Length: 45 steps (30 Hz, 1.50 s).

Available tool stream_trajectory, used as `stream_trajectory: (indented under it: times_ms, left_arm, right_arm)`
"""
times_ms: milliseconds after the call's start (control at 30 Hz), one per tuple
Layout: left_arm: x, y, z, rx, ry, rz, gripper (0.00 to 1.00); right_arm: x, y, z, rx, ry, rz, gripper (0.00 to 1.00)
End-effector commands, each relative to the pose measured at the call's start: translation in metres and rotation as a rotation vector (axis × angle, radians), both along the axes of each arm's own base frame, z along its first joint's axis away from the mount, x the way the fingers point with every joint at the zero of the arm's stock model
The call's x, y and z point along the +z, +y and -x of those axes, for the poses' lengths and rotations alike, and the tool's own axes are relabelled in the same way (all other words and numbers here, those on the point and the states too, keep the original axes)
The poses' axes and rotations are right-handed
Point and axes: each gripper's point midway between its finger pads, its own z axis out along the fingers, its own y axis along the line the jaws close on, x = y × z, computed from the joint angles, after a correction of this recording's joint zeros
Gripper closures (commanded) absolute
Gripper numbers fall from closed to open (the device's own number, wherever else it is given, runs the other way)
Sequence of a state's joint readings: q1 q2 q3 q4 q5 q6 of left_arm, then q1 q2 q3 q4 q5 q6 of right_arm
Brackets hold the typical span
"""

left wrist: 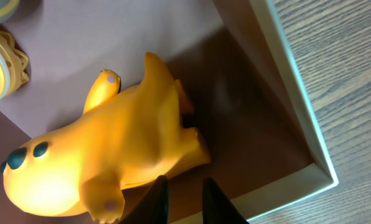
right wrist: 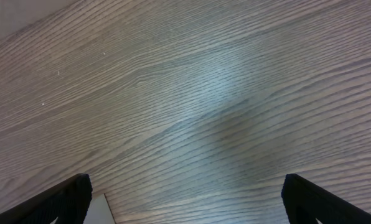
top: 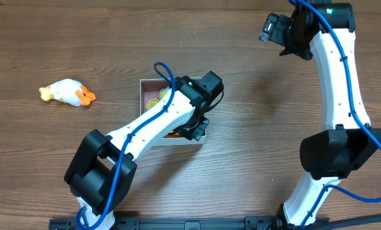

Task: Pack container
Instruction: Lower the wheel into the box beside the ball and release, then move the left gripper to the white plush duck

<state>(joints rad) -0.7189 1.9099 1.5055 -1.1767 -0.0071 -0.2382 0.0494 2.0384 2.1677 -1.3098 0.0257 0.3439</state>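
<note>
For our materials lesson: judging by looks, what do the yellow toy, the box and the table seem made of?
Yellow toy: probably rubber or vinyl, smooth with soft sheen. Container: likely cardboard, thin matte walls. Table: wood or laminate, visible grain.

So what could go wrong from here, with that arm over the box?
The left hand sits right beside the yellow toy animal in the container. Lifting away, it might snag the toy and drag it out. The left arm lies across the container, so a sideways swing could shove its thin wall.
</note>
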Motion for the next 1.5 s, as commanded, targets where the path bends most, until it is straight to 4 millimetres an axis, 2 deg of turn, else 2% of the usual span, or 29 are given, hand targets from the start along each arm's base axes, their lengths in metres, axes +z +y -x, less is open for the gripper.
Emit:
stream_trajectory:
  times_ms: [0,467,533,567,867,933,1033,1067,1133,1233,1300,1333,1400,1467]
  left_arm:
    - [-0.003,-0.003,0.008,0.01,0.024,0.008,0.8]
    - [-0.002,0.008,0.02,-0.001,0.071,-0.039,0.83]
    - [-0.002,0.01,0.017,-0.002,0.056,-0.049,0.8]
    - [-0.002,0.01,0.013,-0.002,0.04,-0.053,0.74]
    - [0.006,-0.007,-0.05,0.01,-0.245,-0.016,0.53]
    - [0.025,-0.012,-0.074,0.037,-0.341,0.002,0.5]
    - [0.063,-0.007,-0.104,0.138,-0.437,0.029,0.48]
    - [0.082,0.002,-0.117,0.187,-0.468,0.041,0.48]
    - [0.102,0.024,-0.133,0.279,-0.504,0.027,0.48]
    - [0.129,0.082,-0.156,0.476,-0.536,-0.006,0.44]
    - [0.133,0.124,-0.162,0.612,-0.521,-0.031,0.44]
    - [0.13,0.156,-0.16,0.721,-0.495,-0.059,0.44]
    - [0.123,0.193,-0.153,0.854,-0.454,-0.099,0.45]
    - [0.118,0.222,-0.145,0.962,-0.418,-0.134,0.45]
  right_arm:
    - [0.009,0.001,-0.004,-0.007,-0.028,-0.004,0.0]
    - [0.009,0.001,-0.004,-0.007,-0.028,-0.004,0.0]
    - [0.009,0.001,-0.004,-0.007,-0.028,-0.004,0.0]
    - [0.009,0.001,-0.004,-0.007,-0.028,-0.004,0.0]
    - [0.009,0.001,-0.004,-0.007,-0.028,-0.004,0.0]
    - [0.009,0.001,-0.004,-0.007,-0.028,-0.004,0.0]
    - [0.009,0.001,-0.004,-0.007,-0.028,-0.004,0.0]
    - [0.009,0.001,-0.004,-0.007,-0.028,-0.004,0.0]
    - [0.009,0.001,-0.004,-0.007,-0.028,-0.004,0.0]
    - [0.009,0.001,-0.004,-0.007,-0.028,-0.004,0.0]
    - [0.009,0.001,-0.004,-0.007,-0.028,-0.004,0.0]
    - [0.009,0.001,-0.004,-0.007,-0.028,-0.004,0.0]
    - [0.009,0.001,-0.004,-0.007,-0.028,-0.004,0.0]
    - [0.009,0.001,-0.004,-0.007,-0.028,-0.004,0.0]
